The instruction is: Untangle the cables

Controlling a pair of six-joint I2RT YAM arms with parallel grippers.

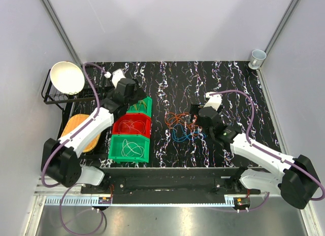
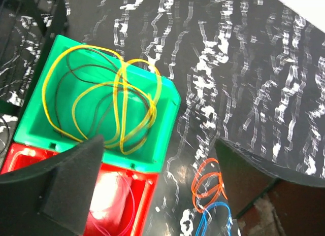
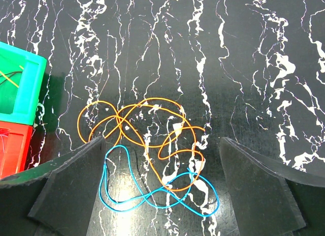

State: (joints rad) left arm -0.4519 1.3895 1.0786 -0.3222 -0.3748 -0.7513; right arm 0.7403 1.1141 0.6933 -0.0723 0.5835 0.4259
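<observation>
Cables under spread right pincer

On my black marbled worktop the thin orange wire lies in loose overlapping loops, its near side crossing the thin blue wire, which lies flat just beside it. The thin yellow wire sits coiled inside my green plastic bin.

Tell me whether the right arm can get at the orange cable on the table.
Probably yes. The right gripper hangs open directly above the orange cable, with nothing between them; only the blue cable lies tangled through it.
</observation>
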